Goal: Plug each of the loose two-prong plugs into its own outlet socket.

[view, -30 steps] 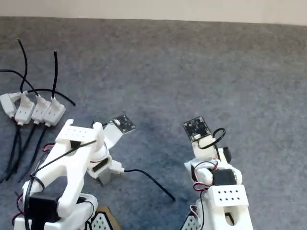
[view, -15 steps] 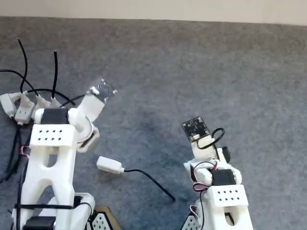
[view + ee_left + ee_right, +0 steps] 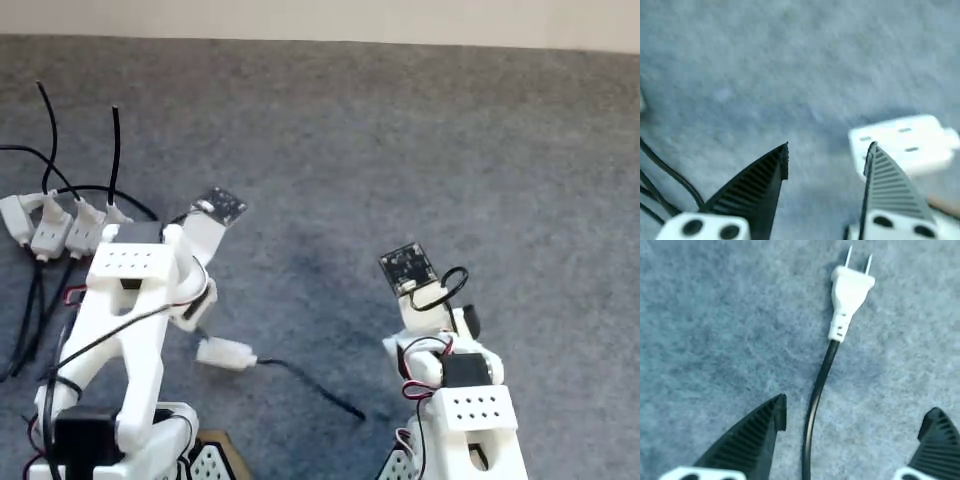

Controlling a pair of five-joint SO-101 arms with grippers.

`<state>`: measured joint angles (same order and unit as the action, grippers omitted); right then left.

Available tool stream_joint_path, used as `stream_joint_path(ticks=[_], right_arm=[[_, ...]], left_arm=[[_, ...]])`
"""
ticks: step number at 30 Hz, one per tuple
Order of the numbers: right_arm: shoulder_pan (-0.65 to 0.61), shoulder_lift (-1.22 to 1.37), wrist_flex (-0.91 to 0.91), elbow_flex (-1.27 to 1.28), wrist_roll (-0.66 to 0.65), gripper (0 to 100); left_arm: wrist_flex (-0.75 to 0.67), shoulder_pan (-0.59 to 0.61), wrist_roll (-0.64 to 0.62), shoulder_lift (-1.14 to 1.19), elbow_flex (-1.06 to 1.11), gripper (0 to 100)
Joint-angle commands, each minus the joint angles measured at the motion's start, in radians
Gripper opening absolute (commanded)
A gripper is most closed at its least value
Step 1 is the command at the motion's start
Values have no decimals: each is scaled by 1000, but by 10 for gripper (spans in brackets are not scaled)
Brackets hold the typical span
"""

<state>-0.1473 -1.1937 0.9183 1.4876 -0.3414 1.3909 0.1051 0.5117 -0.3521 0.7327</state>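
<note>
A white outlet socket (image 3: 225, 352) with a black cord lies on the grey carpet beside my left arm (image 3: 135, 275). In the left wrist view the socket (image 3: 902, 145) shows its slots just past one black finger (image 3: 885, 180). My left gripper (image 3: 828, 148) is open above bare carpet with nothing between its fingers. A loose white two-prong plug (image 3: 850, 287) on a black cord lies flat ahead of my right gripper (image 3: 857, 405), prongs pointing away. That gripper is open wide and its fingers straddle the cord without touching it.
Several white plug-and-socket pairs (image 3: 60, 228) with black cords lie in a row at the far left. Black cords (image 3: 660, 185) run near the left gripper. My right arm (image 3: 450, 380) stands at the lower right. Open carpet stretches across the middle and back.
My left arm rose off the socket, swung toward the left, then came partway back. The socket now lies uncovered and slightly shifted. The right arm has not moved.
</note>
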Motion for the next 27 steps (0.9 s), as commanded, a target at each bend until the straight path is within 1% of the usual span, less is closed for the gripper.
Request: stream_joint_path(ticks=[1, 4, 7, 9, 12, 14, 17, 19, 22, 25, 27], right_arm=[[-8, 10, -41, 13, 9, 392], [-8, 10, -39, 18, 9, 392], [-8, 10, -39, 18, 9, 392], [-8, 10, -39, 18, 9, 392], [-8, 10, -39, 18, 9, 392], [-8, 10, -39, 18, 9, 392], [-8, 10, -39, 18, 9, 392], [-8, 10, -39, 18, 9, 392], [-8, 10, -39, 19, 9, 392], [-8, 10, -39, 19, 8, 392], [-8, 10, -39, 19, 8, 392]], left_arm=[[201, -13, 35, -39, -96, 254], [288, -13, 117, -42, -110, 254], [298, -13, 207, -41, -110, 256], [298, -24, 295, -41, -102, 256], [296, -91, 433, -41, -44, 257], [235, -165, 474, -47, 12, 266], [61, -257, 474, -47, 74, 319], [-57, -292, 479, -41, 116, 340], [-164, -321, 480, -41, 180, 341], [-210, -328, 511, -41, 249, 340], [-238, -308, 543, -42, 292, 335]])
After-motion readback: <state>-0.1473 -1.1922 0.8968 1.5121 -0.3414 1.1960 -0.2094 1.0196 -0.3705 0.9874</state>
